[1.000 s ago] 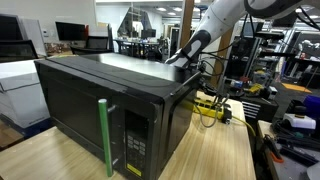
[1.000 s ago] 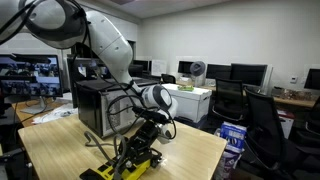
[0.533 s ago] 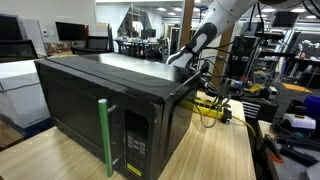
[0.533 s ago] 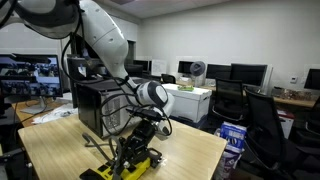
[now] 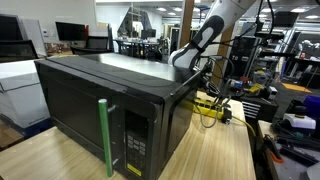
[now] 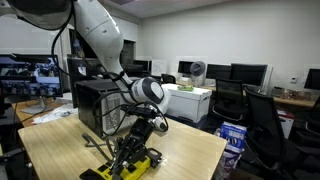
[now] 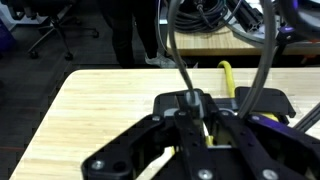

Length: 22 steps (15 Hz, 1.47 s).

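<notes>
- Nearly closed gripper [image 5: 186, 61] at centre right of an exterior view, jaws a little apart, most likely a grey cable held between them.
- Hanging low, just above the yellow fixture; touching it or not, cannot tell.
- Microwave filling the left and middle of that frame, door shut, green handle [image 5: 104, 135] upright at lower centre beside the keypad.
- Seen from behind in an exterior view: gripper [image 6: 143, 127] low at centre, well out from the rear corner of the microwave [image 6: 95, 105] and above a yellow fixture [image 6: 135, 165].
- Yellow fixture [image 5: 208, 104] lying on the table [image 5: 215, 150] right of the microwave, near its back corner, with cables around it.
- In the wrist view: nearly shut gripper [image 7: 190, 101] at bottom centre, bare table [image 7: 90, 100] across the left, a strip of the yellow fixture [image 7: 225, 72] just right of the fingertips.
- Grey cables [image 7: 178, 45] dropping from the top of the wrist view and crossing close to the fingertips.
- Open room around the gripper: the oven standing well apart, fixture and cables below.
- Open tabletop at lower right in an exterior view, running to the table's far edge.
- Open wood at lower left of the table [image 6: 55, 150] in an exterior view, with a chair [image 6: 262, 115] well apart at the right.
</notes>
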### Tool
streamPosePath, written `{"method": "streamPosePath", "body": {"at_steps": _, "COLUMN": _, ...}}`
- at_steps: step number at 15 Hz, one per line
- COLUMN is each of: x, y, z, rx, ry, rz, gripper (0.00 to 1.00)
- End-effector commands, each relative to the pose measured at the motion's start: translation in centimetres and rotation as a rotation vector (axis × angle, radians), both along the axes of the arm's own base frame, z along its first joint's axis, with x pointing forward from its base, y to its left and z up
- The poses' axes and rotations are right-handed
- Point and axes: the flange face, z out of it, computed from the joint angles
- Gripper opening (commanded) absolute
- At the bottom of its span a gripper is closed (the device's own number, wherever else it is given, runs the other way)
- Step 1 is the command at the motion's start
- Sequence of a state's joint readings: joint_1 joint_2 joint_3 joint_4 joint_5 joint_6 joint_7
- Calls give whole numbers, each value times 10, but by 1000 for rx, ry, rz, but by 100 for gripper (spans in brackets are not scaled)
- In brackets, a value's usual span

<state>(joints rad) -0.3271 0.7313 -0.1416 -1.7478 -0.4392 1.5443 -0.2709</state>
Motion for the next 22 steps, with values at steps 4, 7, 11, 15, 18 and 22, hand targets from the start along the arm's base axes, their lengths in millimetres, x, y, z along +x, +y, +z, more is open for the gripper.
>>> {"method": "streamPosePath", "body": {"at_steps": 4, "x": -3, "y": 1, "z": -22, "rx": -39, "ry": -183, "rz": -1, "gripper": 5}}
{"method": "streamPosePath", "body": {"at_steps": 7, "x": -3, "y": 1, "z": -18, "rx": -45, "ry": -217, "rz": 7, "gripper": 45}}
{"method": "streamPosePath", "body": {"at_steps": 11, "x": 6, "y": 1, "z": -15, "rx": -56, "ry": -321, "rz": 6, "gripper": 70}}
{"method": "streamPosePath", "body": {"at_steps": 15, "x": 9, "y": -1, "z": 6, "rx": -59, "ry": -385, "rz": 11, "gripper": 99}}
{"method": "streamPosePath", "body": {"at_steps": 18, "x": 25, "y": 7, "z": 35, "rx": -61, "ry": -496, "rz": 32, "gripper": 100}}
{"method": "streamPosePath", "body": {"at_steps": 22, "x": 46, "y": 31, "z": 90, "rx": -43, "ry": -745, "rz": 45, "gripper": 100}}
